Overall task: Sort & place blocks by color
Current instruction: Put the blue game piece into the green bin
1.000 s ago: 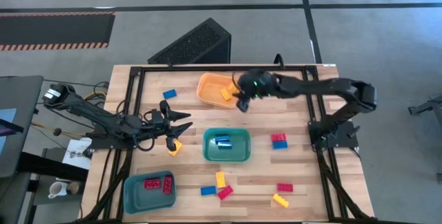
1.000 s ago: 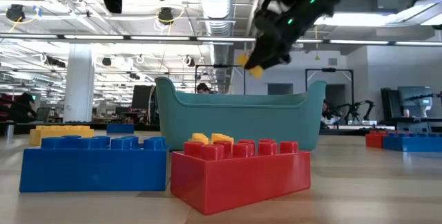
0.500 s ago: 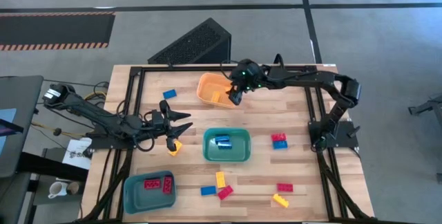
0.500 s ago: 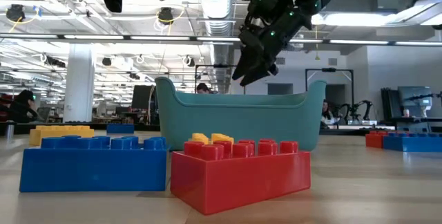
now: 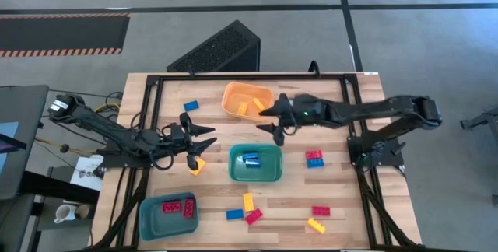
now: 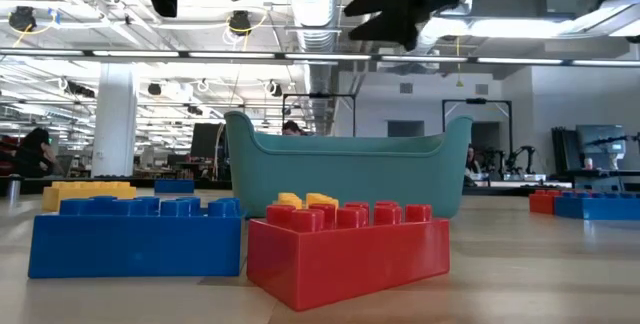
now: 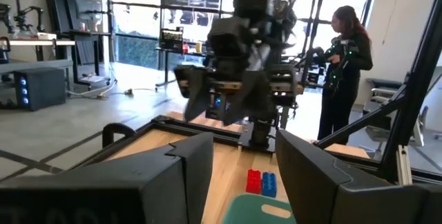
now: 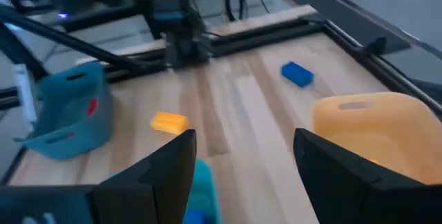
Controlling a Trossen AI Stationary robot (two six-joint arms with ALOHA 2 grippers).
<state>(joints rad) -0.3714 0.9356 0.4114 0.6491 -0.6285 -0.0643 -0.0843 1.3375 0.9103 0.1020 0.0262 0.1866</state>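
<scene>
Right gripper (image 5: 274, 120) hangs just right of the orange plastic bin (image 5: 233, 106), jaws spread and empty, yellow studded bricks (image 5: 247, 106) sitting inside it. I'd go next for the red-and-blue studded bricks (image 5: 314, 159) on the wooden desk (image 5: 334, 131), squaring up above before dropping. Left gripper (image 5: 204, 141) waits left of the teal plastic bin (image 5: 271, 176); its jaws are part open.

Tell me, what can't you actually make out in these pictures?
- Contents of the teal bin: low view, hidden by its own wall.
- Left gripper: high view, too small to tell whether it touches the yellow block.
- Stud count on the blocks in the orange bin: too small from above.
</scene>
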